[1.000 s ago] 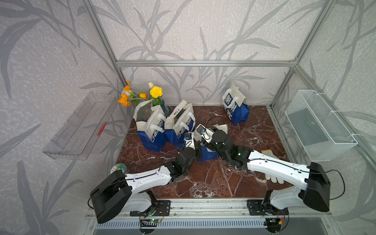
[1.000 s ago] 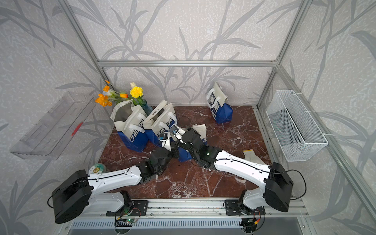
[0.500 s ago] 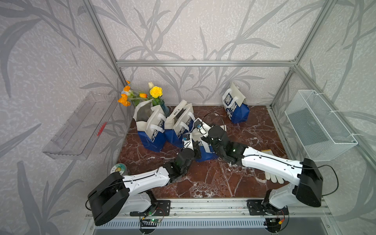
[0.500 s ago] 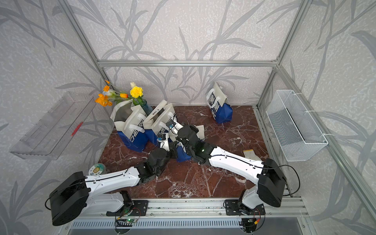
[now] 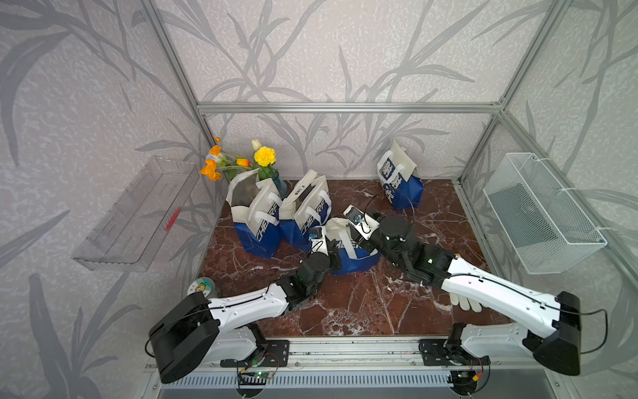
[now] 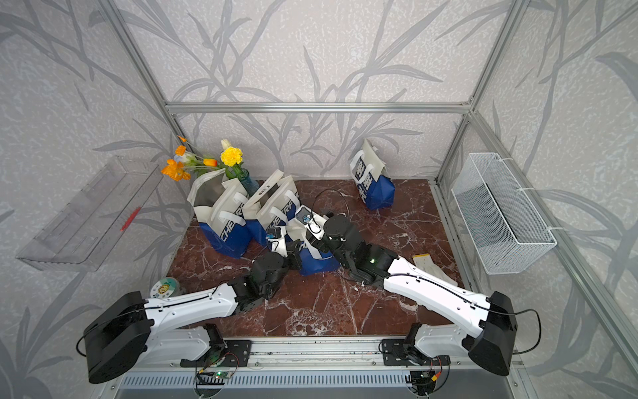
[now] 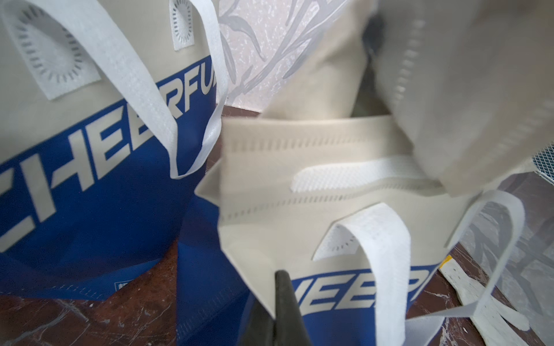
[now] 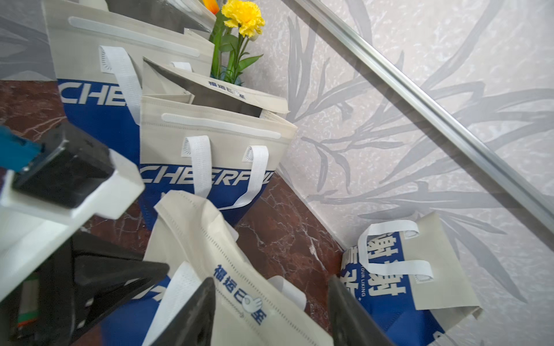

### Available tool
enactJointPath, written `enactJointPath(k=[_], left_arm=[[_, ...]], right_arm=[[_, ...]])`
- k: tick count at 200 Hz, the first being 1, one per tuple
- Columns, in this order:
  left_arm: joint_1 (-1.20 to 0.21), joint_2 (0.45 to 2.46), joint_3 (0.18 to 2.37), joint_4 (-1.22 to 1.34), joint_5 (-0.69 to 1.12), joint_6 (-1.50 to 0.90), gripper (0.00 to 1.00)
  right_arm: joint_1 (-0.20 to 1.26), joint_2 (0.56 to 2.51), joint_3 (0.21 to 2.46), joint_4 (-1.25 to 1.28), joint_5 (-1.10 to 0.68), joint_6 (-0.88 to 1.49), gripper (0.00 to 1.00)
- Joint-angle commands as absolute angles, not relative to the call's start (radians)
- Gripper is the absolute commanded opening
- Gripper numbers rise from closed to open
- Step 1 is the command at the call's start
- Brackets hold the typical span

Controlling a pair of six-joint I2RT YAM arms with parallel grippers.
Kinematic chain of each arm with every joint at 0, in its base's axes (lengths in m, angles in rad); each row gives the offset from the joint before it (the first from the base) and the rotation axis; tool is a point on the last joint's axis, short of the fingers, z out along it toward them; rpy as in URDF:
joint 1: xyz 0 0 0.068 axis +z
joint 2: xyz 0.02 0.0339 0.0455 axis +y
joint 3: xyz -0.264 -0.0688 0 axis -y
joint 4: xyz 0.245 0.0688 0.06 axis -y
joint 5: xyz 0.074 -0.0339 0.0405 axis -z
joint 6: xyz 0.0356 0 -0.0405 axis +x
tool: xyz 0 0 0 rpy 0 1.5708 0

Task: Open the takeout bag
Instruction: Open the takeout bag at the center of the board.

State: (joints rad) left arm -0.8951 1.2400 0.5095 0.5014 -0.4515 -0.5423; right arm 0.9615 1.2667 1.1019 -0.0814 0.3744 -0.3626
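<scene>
Right hand (image 8: 271, 281) has spread open — takeout bag (image 5: 357, 259) flap raised, contents hidden.

This was a robot test cell in a lab, dressed up as a room. Bare aluminium frame bars (image 5: 345, 107) boxed in the wallpapered walls (image 5: 310, 51) beyond the fingers (image 8: 192, 314) of the right gripper (image 8: 271, 281). Both arms were bolted to a metal rail (image 5: 345, 349) well behind them, with a bare circuit board (image 5: 257, 374) and loose wires below it. Under the fingers lay a marble-look tabletop (image 5: 362, 304). The props looked staged: the takeout bag (image 5: 355, 257) at the fingertips was one of four alike, flowers (image 5: 264, 157) stood past them, and a wire basket (image 5: 538, 214) and a clear shelf (image 5: 134, 214) hung on the side walls, well apart from them.
</scene>
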Motion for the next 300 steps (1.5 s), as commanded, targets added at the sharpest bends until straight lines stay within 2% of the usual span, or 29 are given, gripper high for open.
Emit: enactJointPath(k=[1,32,66,114,177,207,300], left_arm=[[-0.896,1.238,0.505,0.437,-0.453,-0.538,0.00],[-0.896,1.231,0.505,0.429,-0.458,-0.539,0.00],[-0.896,1.223,0.509,0.423,-0.462,-0.532,0.00],[-0.896,1.220,0.511,0.417,-0.463,-0.525,0.00],[-0.896,1.209,0.510,0.413,-0.472,-0.512,0.00],[-0.896,1.216,0.503,0.416,-0.471,-0.516,0.00],[-0.896,1.249,0.489,0.411,-0.479,-0.548,0.00]], right_arm=[[0.957,1.294,1.083,-0.106,0.286,-0.319,0.60],[0.959,1.329,1.090,-0.099,0.261,-0.327,0.59],[0.959,1.353,1.072,-0.040,0.333,-0.328,0.59],[0.958,1.418,1.088,0.047,0.423,-0.338,0.49],[0.964,1.512,1.134,0.096,0.534,-0.363,0.23],[0.974,1.517,1.142,0.164,0.615,-0.410,0.00],[0.974,1.448,1.188,0.160,0.677,-0.528,0.00]])
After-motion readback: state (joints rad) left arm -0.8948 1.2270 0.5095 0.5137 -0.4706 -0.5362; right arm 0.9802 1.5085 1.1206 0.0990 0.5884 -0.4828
